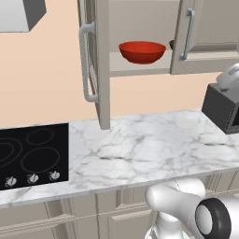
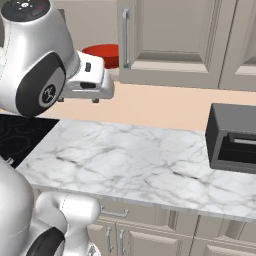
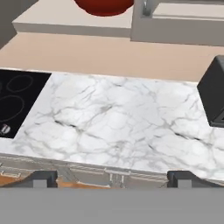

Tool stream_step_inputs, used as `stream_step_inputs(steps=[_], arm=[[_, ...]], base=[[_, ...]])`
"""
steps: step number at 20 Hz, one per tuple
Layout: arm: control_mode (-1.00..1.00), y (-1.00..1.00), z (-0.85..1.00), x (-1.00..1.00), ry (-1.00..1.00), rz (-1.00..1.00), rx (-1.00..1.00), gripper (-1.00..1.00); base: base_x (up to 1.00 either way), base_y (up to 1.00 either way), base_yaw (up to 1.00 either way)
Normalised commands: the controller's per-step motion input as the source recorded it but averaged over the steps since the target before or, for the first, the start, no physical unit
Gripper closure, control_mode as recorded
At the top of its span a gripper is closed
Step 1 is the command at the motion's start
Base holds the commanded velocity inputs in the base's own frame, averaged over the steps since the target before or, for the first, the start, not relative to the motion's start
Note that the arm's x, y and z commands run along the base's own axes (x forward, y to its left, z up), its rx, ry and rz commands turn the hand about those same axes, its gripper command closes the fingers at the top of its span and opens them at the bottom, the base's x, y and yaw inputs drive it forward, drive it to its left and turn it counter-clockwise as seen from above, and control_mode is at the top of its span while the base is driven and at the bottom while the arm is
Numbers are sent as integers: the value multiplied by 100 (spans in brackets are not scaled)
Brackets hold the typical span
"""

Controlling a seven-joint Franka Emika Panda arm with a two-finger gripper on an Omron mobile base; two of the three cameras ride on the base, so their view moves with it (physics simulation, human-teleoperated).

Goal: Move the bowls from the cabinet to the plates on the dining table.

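The large red bowl [image 1: 142,51] sits on the bottom shelf of the open cabinet [image 1: 101,56], near its front edge. A dark sliver [image 1: 171,45] beside it peeks from behind the right door; most of it is hidden, and it looks like the smaller brown bowl. The red bowl [image 2: 103,53] also shows behind my arm, and the bowl's underside [image 3: 104,6] is at the top of the hand view. My gripper [image 3: 113,179] is open, fingertips wide apart with nothing between them, held above the counter below the cabinet. The plates and dining table are out of view.
A marble counter [image 1: 149,149] runs below the cabinet, with a black cooktop [image 1: 32,154] on its left. A black box-like appliance [image 2: 232,137] stands at its right. The cabinet's left door [image 1: 91,60] swings out over the counter. A range hood [image 1: 21,14] hangs at upper left.
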Motion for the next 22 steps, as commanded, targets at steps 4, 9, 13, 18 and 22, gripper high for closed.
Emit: stream_step_inputs(steps=[4, 9, 13, 18, 22], arm=[[-100, 11, 0, 0, -39, 0, -11, -100], [-100, 1, 24, 20, -10, 0, -4, -100], [-100, -7, 19, 38, 0, -10, 1, -100], [-100, 0, 0, 26, -3, -9, 19, -100], [-100, 0, 0, 35, -6, 0, 27, -100]], base=[[0, 0, 0], [0, 0, 0], [0, 0, 0], [0, 0, 0], [0, 0, 0]])
